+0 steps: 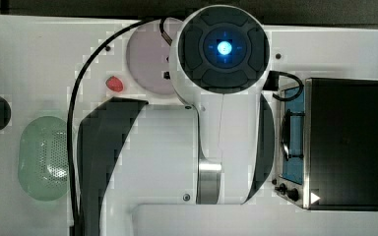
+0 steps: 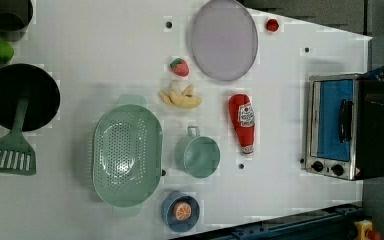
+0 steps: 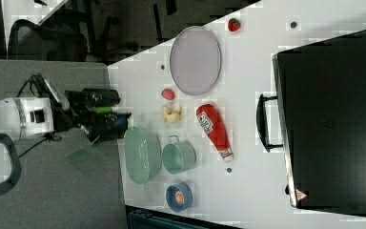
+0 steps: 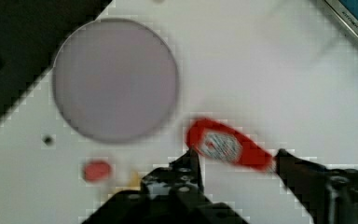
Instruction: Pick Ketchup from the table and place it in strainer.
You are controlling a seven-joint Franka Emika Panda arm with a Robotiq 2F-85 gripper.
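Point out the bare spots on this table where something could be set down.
Left view: bare white between the ketchup and the toaster oven, and above the strainer towards the top edge. Crowded where strainer, green cup, banana pieces and blue bowl cluster.

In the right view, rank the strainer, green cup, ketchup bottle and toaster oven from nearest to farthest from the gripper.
1. Strainer, just below and right of the gripper in the right view.
2. Green cup, beside the strainer on the right view's right.
3. Ketchup bottle, lying mid-table, further right.
4. Toaster oven, at the right view's far right.
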